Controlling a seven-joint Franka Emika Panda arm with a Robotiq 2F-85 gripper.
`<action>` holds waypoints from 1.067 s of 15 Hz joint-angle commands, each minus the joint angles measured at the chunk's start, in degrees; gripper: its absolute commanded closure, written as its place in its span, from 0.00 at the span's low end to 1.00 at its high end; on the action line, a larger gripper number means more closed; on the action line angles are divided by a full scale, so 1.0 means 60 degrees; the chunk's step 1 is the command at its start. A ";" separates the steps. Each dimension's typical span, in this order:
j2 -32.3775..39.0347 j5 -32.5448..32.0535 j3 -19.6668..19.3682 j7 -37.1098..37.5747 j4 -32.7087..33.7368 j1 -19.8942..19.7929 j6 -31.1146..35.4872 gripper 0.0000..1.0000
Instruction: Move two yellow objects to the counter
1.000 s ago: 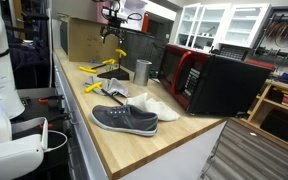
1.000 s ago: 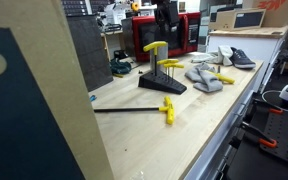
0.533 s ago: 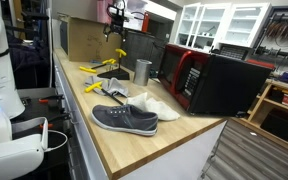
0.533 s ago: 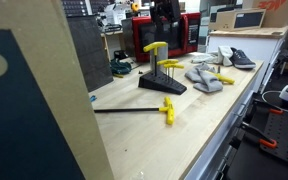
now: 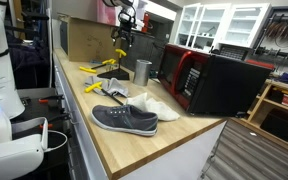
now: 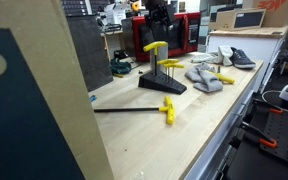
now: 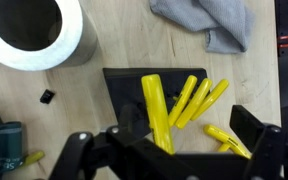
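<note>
Several yellow-handled tools (image 7: 157, 110) stand in a black rack (image 7: 124, 80) on the wooden counter (image 5: 114, 145) (image 5: 109, 68). The rack shows in both exterior views (image 6: 162, 82). My gripper (image 7: 189, 135) hangs open directly above the yellow handles, with a finger on each side and holding nothing. It is high over the rack in both exterior views (image 5: 121, 30) (image 6: 159, 12). Another yellow-handled tool (image 6: 168, 110) with a long black shaft lies flat on the counter. A further yellow piece (image 5: 94, 87) lies beside the rack.
A grey sneaker (image 5: 124, 120) and a white cloth (image 5: 154, 105) lie toward the counter's near end. A metal cup (image 5: 142, 70) stands next to the rack, and a red-and-black microwave (image 5: 209, 80) beyond it. A cardboard box (image 5: 84, 40) stands behind. A grey cloth (image 7: 204, 20) lies near the rack.
My gripper has shifted sideways and a little lower, to above the rack of yellow handles. Nothing on the counter has moved.
</note>
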 commanded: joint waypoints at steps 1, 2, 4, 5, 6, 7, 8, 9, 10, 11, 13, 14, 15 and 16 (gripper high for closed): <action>0.1145 -0.0565 0.0182 -0.0850 0.1568 0.0167 -0.0992 0.00; 0.1392 -0.0700 0.0207 -0.1016 0.1863 0.0225 -0.1142 0.00; 0.1803 -0.0998 0.0272 -0.1235 0.2415 0.0363 -0.1446 0.00; 0.1974 -0.1100 0.0302 -0.1326 0.2616 0.0427 -0.1550 0.00; 0.2108 -0.1198 0.0329 -0.1331 0.2747 0.0486 -0.1587 0.00; 0.2186 -0.1296 0.0332 -0.1283 0.2815 0.0556 -0.1539 0.00; 0.2212 -0.1405 0.0323 -0.1185 0.2800 0.0616 -0.1369 0.00; 0.2131 -0.1464 0.0333 -0.1116 0.2694 0.0661 -0.1247 0.00; 0.2001 -0.1479 0.0338 -0.1075 0.2491 0.0662 -0.1045 0.00; 0.1867 -0.1497 0.0338 -0.1009 0.2341 0.0679 -0.0913 0.00; 0.1560 -0.1402 0.0342 -0.0889 0.1990 0.0646 -0.0615 0.00; 0.1408 -0.1307 0.0363 -0.0863 0.1876 0.0622 -0.0542 0.00; 0.1242 -0.1225 0.0369 -0.0856 0.1690 0.0575 -0.0397 0.00; 0.1093 -0.1230 0.0354 -0.0805 0.1525 0.0560 -0.0290 0.00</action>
